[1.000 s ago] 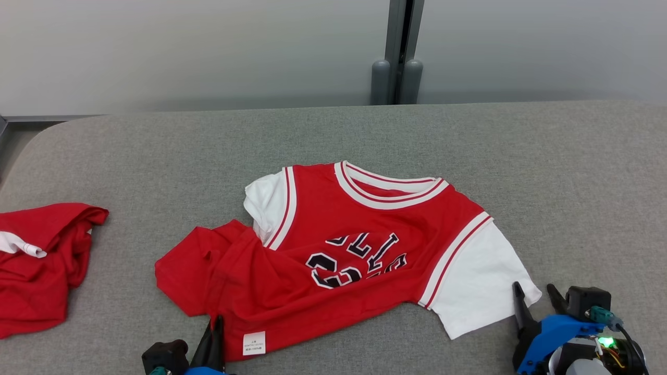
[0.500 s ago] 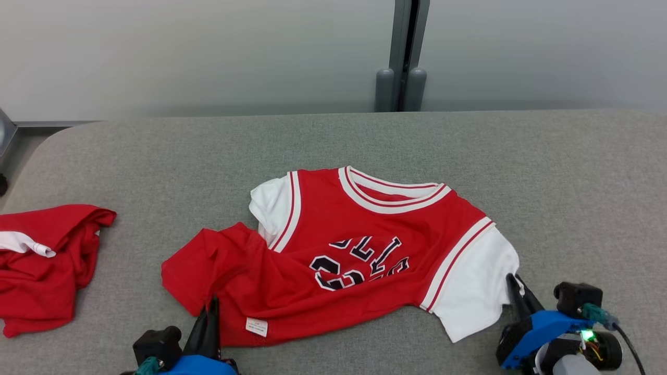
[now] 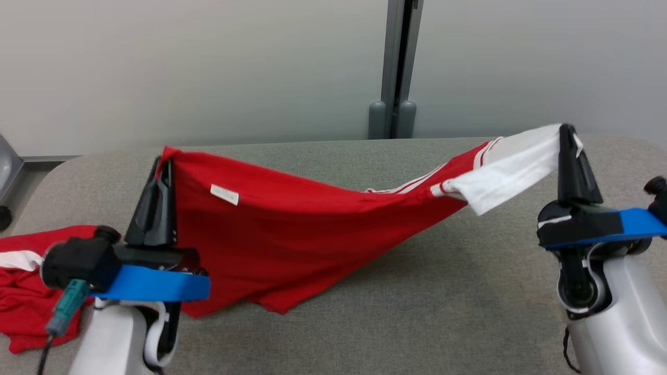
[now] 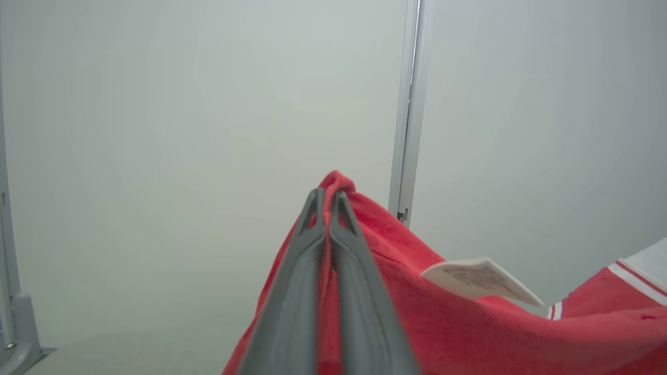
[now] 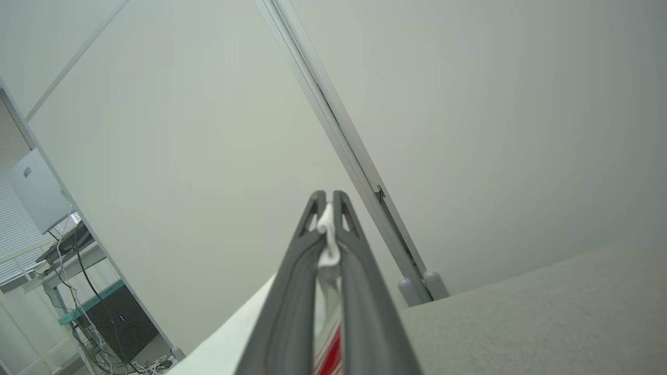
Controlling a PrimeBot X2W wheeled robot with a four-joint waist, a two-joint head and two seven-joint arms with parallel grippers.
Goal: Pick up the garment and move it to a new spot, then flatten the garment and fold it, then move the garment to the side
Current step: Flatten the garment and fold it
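The garment (image 3: 292, 229) is a red jersey with white sleeves, hanging stretched between my two raised grippers above the grey table (image 3: 448, 291). My left gripper (image 3: 164, 164) is shut on its red hem corner, near a small white label (image 3: 224, 194). The left wrist view shows the same pinch (image 4: 327, 195), with red cloth (image 4: 458, 328) draping off to the right. My right gripper (image 3: 567, 128) is shut on the edge of the white sleeve (image 3: 513, 166); in the right wrist view white fabric (image 5: 325, 229) sits squeezed between the fingers. The jersey's lowest fold droops close to the table.
A second red garment (image 3: 26, 291) lies crumpled at the table's left edge, behind my left forearm. A pale wall with a vertical grey post (image 3: 395, 67) stands behind the table. Bare grey cloth surface lies under and to the right of the hanging jersey.
The jersey lay flat on the table; my right gripper closed on the white sleeve, and both grippers rose and spread, lifting the jersey into the air. The head camera has tilted upward.
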